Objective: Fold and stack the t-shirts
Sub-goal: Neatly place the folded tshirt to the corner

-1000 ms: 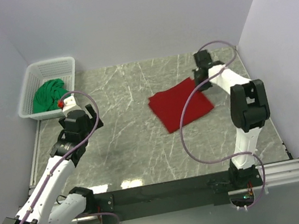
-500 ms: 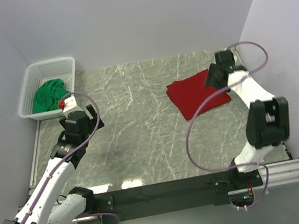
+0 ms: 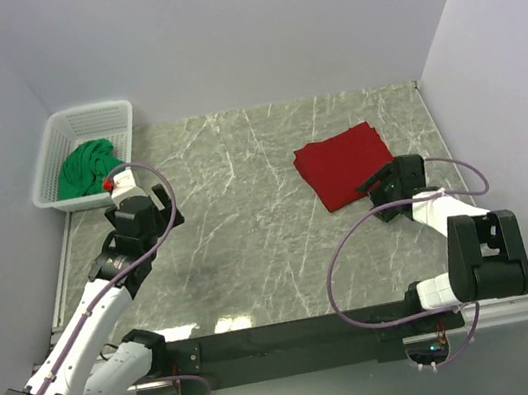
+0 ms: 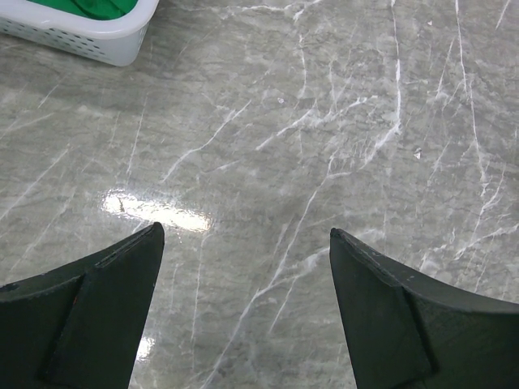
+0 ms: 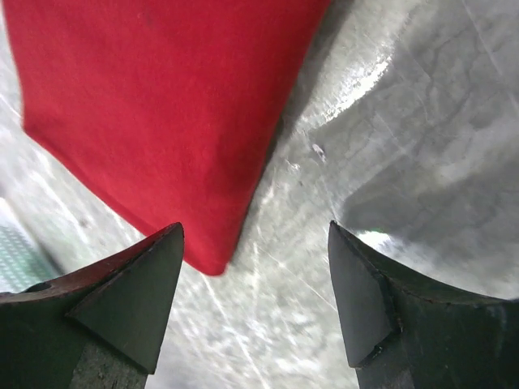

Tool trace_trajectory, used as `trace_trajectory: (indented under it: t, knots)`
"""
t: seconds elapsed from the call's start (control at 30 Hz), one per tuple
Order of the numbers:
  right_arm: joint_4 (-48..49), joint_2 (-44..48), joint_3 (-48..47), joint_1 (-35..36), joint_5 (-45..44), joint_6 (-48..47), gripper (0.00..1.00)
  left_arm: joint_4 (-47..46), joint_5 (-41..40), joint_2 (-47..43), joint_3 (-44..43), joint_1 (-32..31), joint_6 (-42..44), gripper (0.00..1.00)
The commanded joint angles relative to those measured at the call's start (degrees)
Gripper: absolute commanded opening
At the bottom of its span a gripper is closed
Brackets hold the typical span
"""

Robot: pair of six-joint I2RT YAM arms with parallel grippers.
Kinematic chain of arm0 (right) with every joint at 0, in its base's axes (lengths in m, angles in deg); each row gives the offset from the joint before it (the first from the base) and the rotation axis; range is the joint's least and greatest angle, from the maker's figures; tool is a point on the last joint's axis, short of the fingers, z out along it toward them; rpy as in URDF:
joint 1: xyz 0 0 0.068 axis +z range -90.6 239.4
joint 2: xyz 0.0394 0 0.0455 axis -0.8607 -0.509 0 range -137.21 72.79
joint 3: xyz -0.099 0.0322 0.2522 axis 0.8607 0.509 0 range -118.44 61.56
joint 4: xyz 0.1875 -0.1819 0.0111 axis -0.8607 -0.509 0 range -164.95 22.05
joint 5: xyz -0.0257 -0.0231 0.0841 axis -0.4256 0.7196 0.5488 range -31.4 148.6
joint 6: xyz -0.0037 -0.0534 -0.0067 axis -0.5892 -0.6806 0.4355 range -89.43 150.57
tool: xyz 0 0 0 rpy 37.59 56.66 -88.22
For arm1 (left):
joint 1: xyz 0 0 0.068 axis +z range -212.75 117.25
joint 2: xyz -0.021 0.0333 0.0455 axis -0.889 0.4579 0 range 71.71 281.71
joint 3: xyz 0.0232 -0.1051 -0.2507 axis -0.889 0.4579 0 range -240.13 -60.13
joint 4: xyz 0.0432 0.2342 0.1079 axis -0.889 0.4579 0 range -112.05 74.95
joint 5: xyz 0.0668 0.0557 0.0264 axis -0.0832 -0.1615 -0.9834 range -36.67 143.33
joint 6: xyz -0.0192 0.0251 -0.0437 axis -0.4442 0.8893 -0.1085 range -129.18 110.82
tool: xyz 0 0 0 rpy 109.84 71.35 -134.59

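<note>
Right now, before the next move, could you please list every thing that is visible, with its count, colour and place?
red t-shirt: one, deep red, folded flat on the table, far right
green t-shirt: one, bright green, crumpled inside the basket
basket: one, white lattice, far left corner
table: one, grey marble pattern
cables: two, purple, one looping along each arm
left gripper: one, black, open, empty, over bare table near the basket
right gripper: one, black, open, empty, at the red t-shirt's near corner

walls point(image 3: 216, 33): pale lilac | table point(image 3: 239, 232): grey veined marble | glare point(image 3: 226, 322): near edge
</note>
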State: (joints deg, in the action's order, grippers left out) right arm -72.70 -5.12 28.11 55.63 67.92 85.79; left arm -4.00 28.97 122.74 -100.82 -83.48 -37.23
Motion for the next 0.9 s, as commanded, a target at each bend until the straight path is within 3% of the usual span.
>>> trace_trajectory:
  t: [0.0, 0.13, 0.43, 0.53, 0.63, 0.67, 0.87]
  knots:
    - [12.2, -1.2, 0.9, -0.4, -0.1, 8.5, 0.78, -1.9, -1.0, -1.4, 0.3, -0.3, 1.0, 0.88]
    - [16.5, -3.1, 2.7, -0.4, -1.1, 10.7, 0.77, -1.8, -1.1, -1.6, 0.3, -0.3, 0.9, 0.87]
    - [16.4, -8.7, 0.8, -0.3, -2.5, 13.9, 0.72, -1.9, -1.3, -1.8, 0.3, -0.3, 1.0, 0.87]
    - [16.5, -10.2, -0.4, 0.2, -2.3, 14.7, 0.67, -1.9, -1.3, -1.9, 0.3, -0.3, 1.0, 0.87]
    - [16.5, -11.6, -1.7, 0.5, -1.9, 15.9, 0.49, -1.9, -1.6, -1.9, 0.3, -0.3, 1.1, 0.87]
    - [16.6, -12.0, -2.4, 0.5, -1.8, 16.6, 0.37, -1.8, -1.6, -1.9, 0.3, -0.3, 1.1, 0.87]
    - [16.4, -12.4, -5.2, 0.0, -4.4, 19.4, 0.04, -1.7, -2.1, -1.7, 0.3, -0.3, 1.0, 0.87]
